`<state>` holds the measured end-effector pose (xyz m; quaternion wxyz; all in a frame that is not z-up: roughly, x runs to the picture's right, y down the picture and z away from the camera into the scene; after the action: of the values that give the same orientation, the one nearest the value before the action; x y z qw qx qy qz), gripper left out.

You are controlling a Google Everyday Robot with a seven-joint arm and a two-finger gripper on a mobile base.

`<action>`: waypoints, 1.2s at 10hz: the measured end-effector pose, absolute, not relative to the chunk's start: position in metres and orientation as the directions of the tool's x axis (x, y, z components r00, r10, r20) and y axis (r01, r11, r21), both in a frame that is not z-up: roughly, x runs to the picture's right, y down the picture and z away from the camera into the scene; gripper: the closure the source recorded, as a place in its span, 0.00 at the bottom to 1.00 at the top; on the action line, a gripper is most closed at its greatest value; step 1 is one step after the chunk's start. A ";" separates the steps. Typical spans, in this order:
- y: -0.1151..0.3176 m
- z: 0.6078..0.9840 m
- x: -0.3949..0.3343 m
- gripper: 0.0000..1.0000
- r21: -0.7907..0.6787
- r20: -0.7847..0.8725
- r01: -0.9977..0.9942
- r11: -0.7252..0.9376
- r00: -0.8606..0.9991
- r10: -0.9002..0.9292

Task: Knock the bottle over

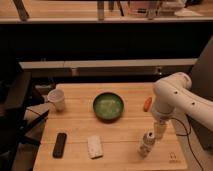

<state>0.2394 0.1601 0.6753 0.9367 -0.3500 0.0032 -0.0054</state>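
Observation:
The small whitish-grey bottle (146, 144) stands upright on the wooden table (80, 130), near its front right corner. My gripper (159, 130) hangs down from the white arm (172, 97) just to the right of and slightly behind the bottle's top, very close to it. Whether it touches the bottle cannot be told.
A green bowl (108, 106) sits mid-table. A white paper cup (57, 99) stands at the left. A black remote (60, 144) and a flat white packet (94, 147) lie near the front edge. An orange-red object (147, 103) lies at the right, just left of the arm.

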 end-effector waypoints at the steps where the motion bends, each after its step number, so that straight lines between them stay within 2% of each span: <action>1: 0.161 0.674 0.239 0.20 -0.657 -0.003 0.006 0.754 1.000 -0.011; 12: 0.170 0.672 0.236 0.20 -0.669 -0.001 0.000 0.743 1.000 0.000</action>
<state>0.2359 0.1695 0.6720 0.9336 -0.3583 0.0004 -0.0001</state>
